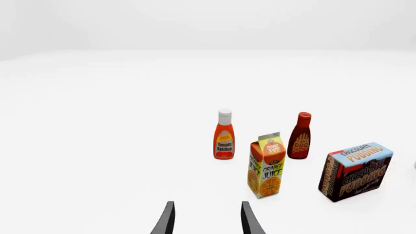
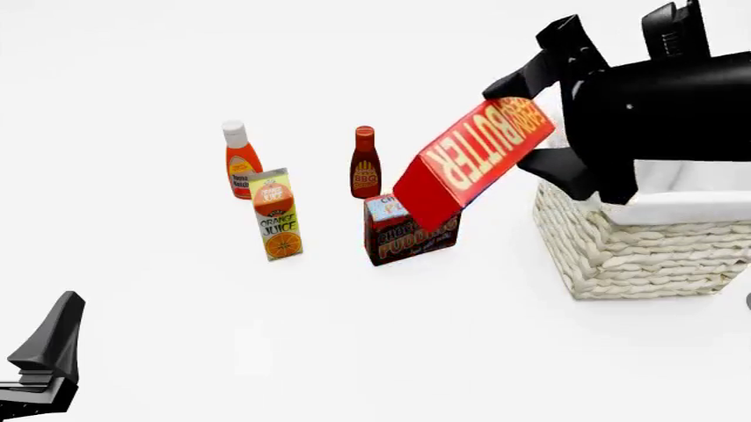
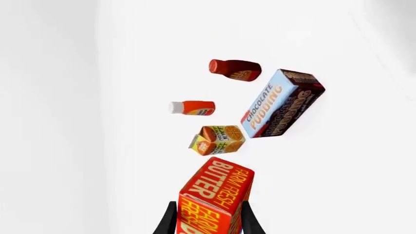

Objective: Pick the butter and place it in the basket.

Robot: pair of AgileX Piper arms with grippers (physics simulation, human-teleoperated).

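The butter (image 2: 474, 163) hangs tilted in the air, pinched at one end between the fingers of the right pincer (image 3: 206, 220), its free end slanting down over the pudding box (image 2: 410, 230); it sits just beside the basket (image 2: 639, 251), not inside it; the basket's inside is mostly hidden by the arm; the left pincer (image 1: 206, 219) is spread, holding nothing, low over the table (image 2: 352, 334).

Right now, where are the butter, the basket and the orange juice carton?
butter (image 2: 476, 158): front view, orange lettered face.
basket (image 2: 634, 255): front view, woven front wall.
orange juice carton (image 2: 278, 220): front view, front panel.
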